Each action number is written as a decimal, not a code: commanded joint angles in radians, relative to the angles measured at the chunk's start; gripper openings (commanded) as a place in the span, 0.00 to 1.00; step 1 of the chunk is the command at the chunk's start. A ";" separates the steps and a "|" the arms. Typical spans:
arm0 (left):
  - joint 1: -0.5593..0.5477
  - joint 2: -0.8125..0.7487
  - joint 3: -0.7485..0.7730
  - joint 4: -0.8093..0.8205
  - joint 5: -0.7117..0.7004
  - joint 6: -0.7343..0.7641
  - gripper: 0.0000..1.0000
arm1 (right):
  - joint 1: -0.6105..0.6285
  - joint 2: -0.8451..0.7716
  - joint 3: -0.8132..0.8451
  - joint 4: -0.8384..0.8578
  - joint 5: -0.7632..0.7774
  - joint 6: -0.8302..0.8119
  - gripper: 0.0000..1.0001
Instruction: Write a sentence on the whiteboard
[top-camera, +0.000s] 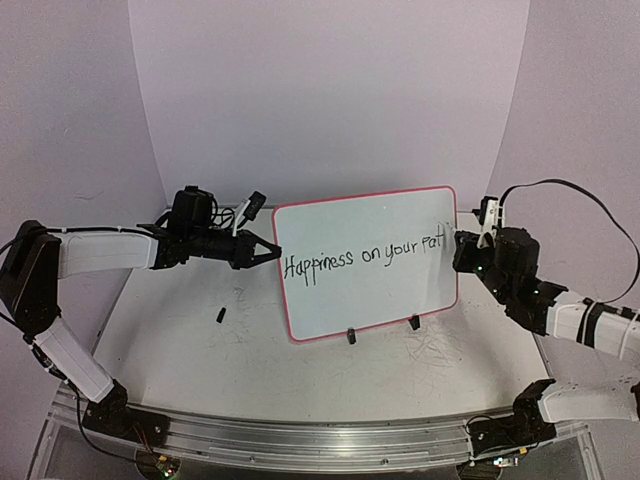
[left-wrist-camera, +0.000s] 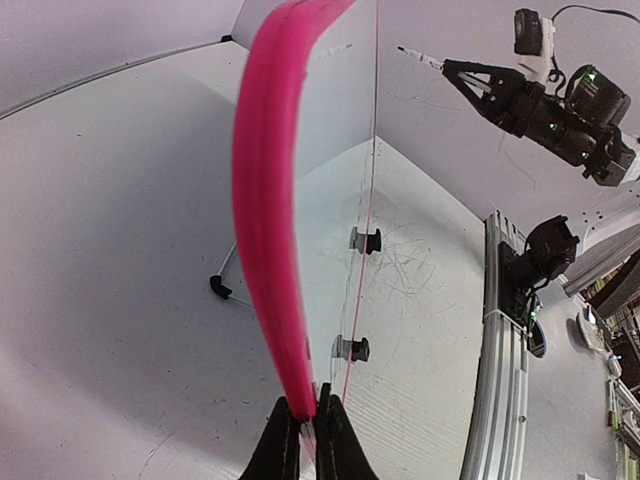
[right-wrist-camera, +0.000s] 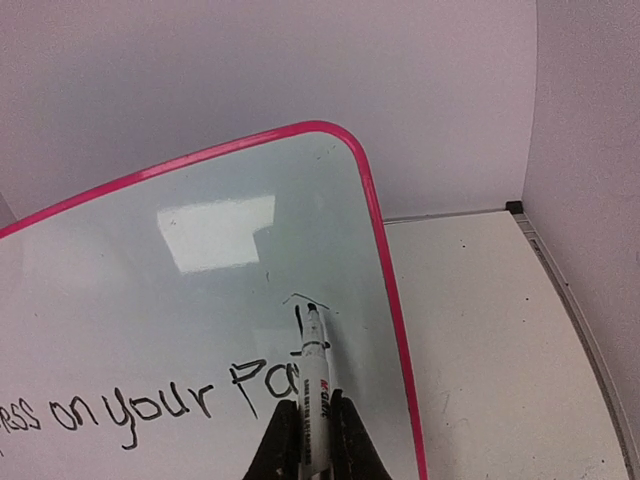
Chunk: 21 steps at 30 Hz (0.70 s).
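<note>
Starting on the left: the left gripper (top-camera: 270, 250) reaches in sideways and its fingers are squeezed tight on the left edge of the whiteboard (top-camera: 370, 300). The left wrist view shows the two black fingertips pinching the pink-red rim right at the bottom of the shot. Just below that arm, a small black bit (top-camera: 220, 314) lies on the table (top-camera: 180, 350); can't tell what it is.

The board itself stands roughly upright in the middle of the table, tilted a little so its right end sits higher, resting on its two black clip feet (top-camera: 351, 336).

The sentence (top-camera: 360, 258) runs across the middle of the board in black marker and reads "Happiness on your Pat".

That last letter is right where the marker (right-wrist-camera: 316, 365) is. Its black tip touches the board near the right rim, at the end of the writing. The right gripper (right-wrist-camera: 312, 405) is closed around the marker's white barrel, and the pen pokes up out from between the fingers. Some faint grey scribbles (top-camera: 440, 350) mark the tabletop in front of the board.
</note>
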<state>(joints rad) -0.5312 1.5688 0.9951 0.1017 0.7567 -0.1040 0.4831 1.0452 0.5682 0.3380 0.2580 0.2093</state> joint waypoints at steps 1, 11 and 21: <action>-0.019 -0.030 0.044 -0.022 0.034 0.040 0.00 | -0.022 0.017 0.015 0.009 -0.031 -0.021 0.00; -0.021 -0.035 0.041 -0.024 0.026 0.043 0.00 | -0.051 0.085 0.076 0.055 -0.060 -0.046 0.00; -0.021 -0.036 0.041 -0.026 0.027 0.043 0.00 | -0.055 0.122 0.078 0.030 -0.049 -0.031 0.00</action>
<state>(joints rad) -0.5312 1.5688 0.9951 0.1013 0.7560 -0.1039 0.4324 1.1525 0.6132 0.3543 0.2074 0.1775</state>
